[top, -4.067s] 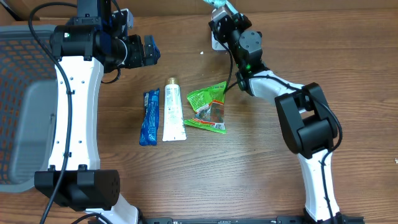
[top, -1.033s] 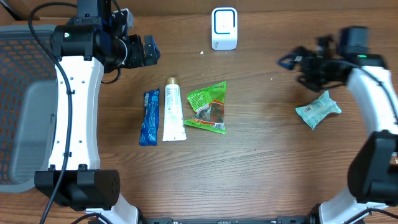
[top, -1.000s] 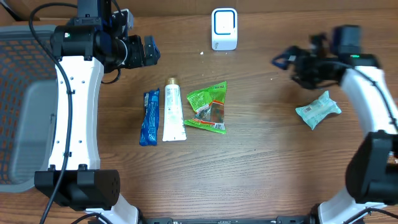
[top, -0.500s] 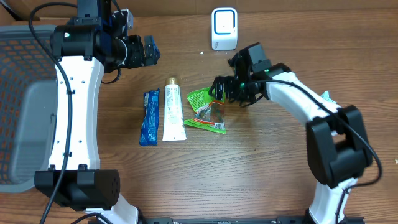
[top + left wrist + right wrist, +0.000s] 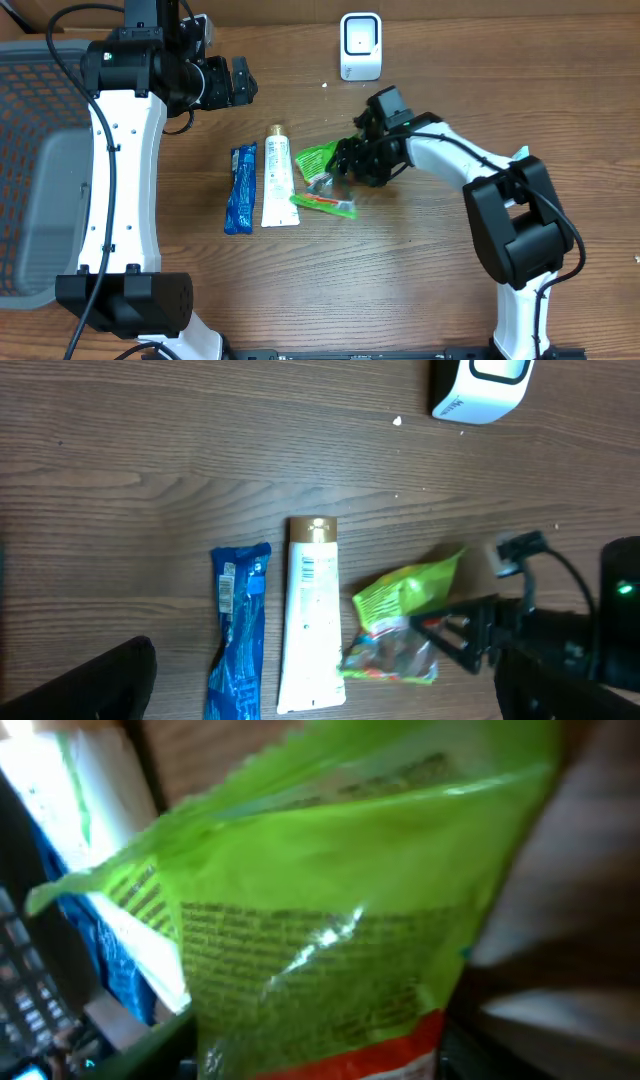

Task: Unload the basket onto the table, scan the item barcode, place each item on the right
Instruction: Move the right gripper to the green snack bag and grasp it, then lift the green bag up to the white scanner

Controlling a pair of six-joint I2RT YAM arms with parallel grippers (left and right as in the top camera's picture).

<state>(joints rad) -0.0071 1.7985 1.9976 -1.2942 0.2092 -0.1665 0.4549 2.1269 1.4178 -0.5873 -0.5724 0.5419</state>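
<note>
Right gripper [image 5: 348,165] lowered onto the green snack packet [image 5: 318,160] at mid-table, covering the side of the packet that faces the right arm. In the right wrist view the packet's printed green face fills nearly the whole frame, with a serrated edge uppermost and an orange-red band at the bottom. The fingers are hidden or blurred there, so whether they have closed on the packet cannot be told. In the left wrist view one dark finger [image 5: 465,640] reaches the packet's crumpled clear end. Seen from overhead, the packet lies askew on the wooden table [image 5: 420,280], its green end pointing up-table and a red-and-green strip of it showing below the gripper.

White barcode scanner [image 5: 360,45] stands at the far edge of the table, up-table of the packet and apart from it. Just beside the packet on its left lies a white toothpaste tube [image 5: 279,178], gold cap toward the far edge. A blue sachet [image 5: 240,188] lies parallel, just beside the tube.

Left gripper [image 5: 232,82] hangs near the far left of the table, jaws wide apart and holding nothing, well apart from the three items. A grey mesh basket [image 5: 40,150] sits at the left edge
</note>
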